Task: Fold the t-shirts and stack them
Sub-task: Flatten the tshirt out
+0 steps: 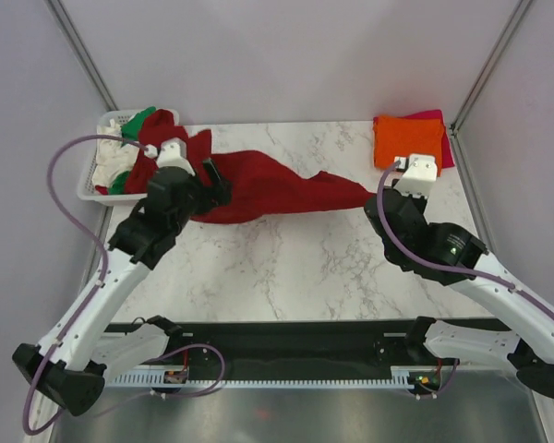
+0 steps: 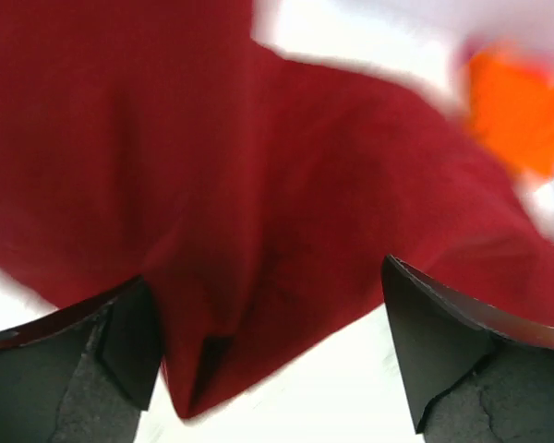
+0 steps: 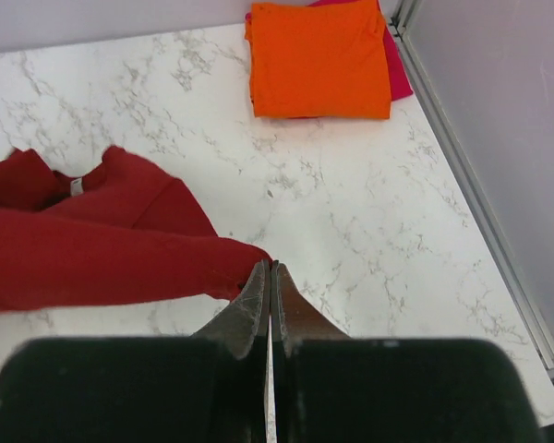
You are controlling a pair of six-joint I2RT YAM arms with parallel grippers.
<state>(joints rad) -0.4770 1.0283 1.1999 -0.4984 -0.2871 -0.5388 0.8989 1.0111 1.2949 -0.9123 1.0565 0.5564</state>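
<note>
White marble-look table, pale lilac walls. We see left gripper wide over dark red cloth t-shirt; right gripper pinching its tip.

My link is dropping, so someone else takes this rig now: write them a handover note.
Left gripper: jaws open over the dark red t-shirt.
Right gripper: jaws shut, seemingly pinching that shirt's stretched corner.
Done: orange t-shirt folded on the magenta t-shirt, far right corner.
To do: fold this shirt; white t-shirt, green t-shirt and second red t-shirt wait in the basket.
</note>
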